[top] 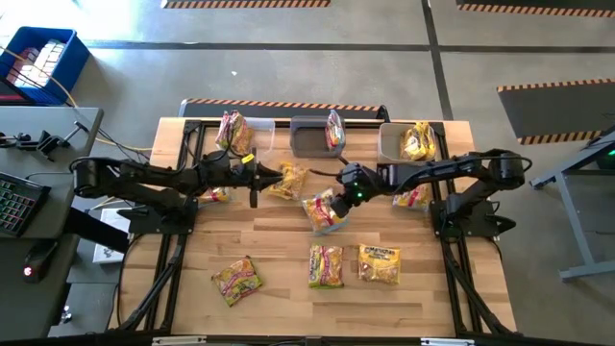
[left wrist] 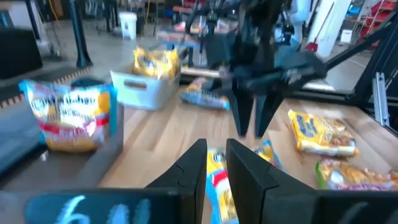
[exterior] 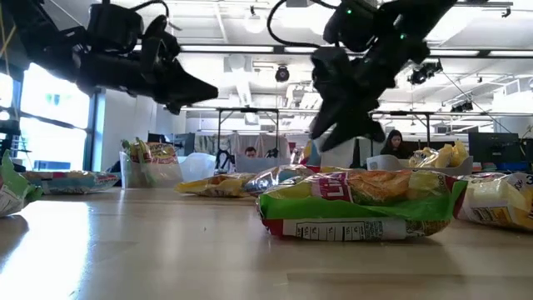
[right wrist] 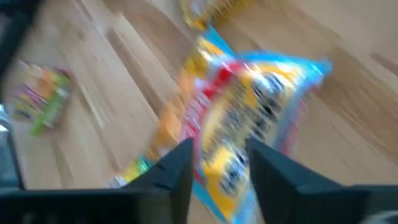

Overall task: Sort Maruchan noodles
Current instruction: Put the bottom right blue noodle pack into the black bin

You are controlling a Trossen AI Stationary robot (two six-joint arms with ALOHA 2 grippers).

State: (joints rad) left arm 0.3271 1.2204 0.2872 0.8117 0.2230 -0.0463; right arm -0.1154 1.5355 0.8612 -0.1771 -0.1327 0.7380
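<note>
The Maruchan noodles are flat yellow packets scattered over the wooden table. My left gripper hovers just left of the middle, slightly open and holding nothing, with a yellow packet lying just beyond its fingertips. My right gripper points slantwise down, open, above a blue-edged packet that lies on the table. The left wrist view shows its two fingers apart with nothing between them. Each of three bins at the far edge holds a packet.
More packets lie near the front: a green-edged one and two side by side. Another lies under each arm. The bins line the far edge. Bare wood shows at the near left and near right.
</note>
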